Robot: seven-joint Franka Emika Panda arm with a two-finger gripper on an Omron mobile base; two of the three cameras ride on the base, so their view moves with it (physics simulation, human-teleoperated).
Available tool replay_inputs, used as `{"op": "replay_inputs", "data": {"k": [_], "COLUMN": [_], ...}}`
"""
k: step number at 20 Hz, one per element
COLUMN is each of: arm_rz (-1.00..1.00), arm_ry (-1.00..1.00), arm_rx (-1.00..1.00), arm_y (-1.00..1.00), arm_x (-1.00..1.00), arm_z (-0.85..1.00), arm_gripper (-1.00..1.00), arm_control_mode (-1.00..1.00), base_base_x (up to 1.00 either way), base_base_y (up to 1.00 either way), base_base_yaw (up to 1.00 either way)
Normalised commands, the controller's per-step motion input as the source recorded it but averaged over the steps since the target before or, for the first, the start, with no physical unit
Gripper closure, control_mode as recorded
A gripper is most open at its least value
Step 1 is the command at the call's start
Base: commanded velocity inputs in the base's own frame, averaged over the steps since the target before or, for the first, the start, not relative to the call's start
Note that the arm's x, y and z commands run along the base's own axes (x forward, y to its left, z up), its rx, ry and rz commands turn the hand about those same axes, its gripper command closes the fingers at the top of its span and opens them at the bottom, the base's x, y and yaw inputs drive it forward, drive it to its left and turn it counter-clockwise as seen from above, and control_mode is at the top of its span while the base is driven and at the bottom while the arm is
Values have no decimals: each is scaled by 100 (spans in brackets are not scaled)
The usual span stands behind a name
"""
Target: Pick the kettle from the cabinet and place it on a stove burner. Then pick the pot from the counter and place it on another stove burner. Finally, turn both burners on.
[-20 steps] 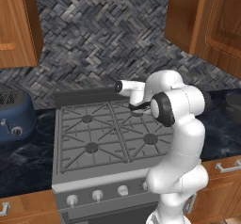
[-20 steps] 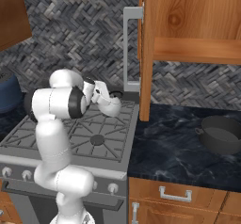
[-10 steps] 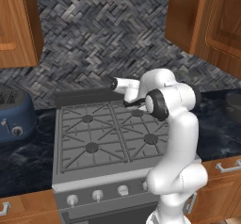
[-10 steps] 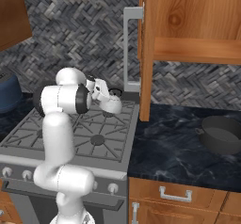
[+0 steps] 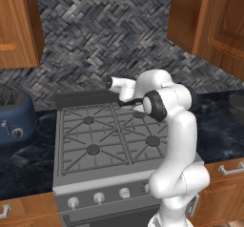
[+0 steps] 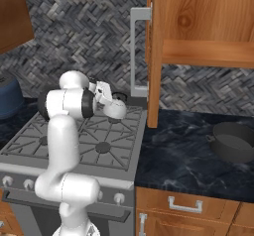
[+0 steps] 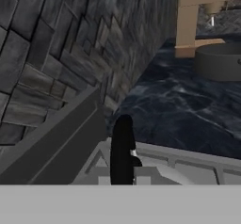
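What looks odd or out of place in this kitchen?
The cabinet door hangs open over the counter. The kettle hangs above the stove's back right burner, gripped by its handle rather than set down. Nothing looks spilled or broken.

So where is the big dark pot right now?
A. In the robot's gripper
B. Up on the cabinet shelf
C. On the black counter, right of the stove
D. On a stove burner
C. The pot sits on the black counter, to the right of the stove, with nothing holding it.
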Motion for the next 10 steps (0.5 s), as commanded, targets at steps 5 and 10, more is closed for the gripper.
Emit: {"op": "replay_inputs", "data": {"k": [5, 10], "arm_rz": [-4, -1], "arm_ry": [0, 0], "arm_rx": [0, 0], "arm_y": [-2, 0], "arm_x": [-24, -14], "arm_z": [-20, -22], "arm_gripper": [100, 100], "arm_control_mode": [-100, -100], "base_base_x": [0, 0], "base_base_y": [0, 0], "base_base_yaw": [0, 0]}}
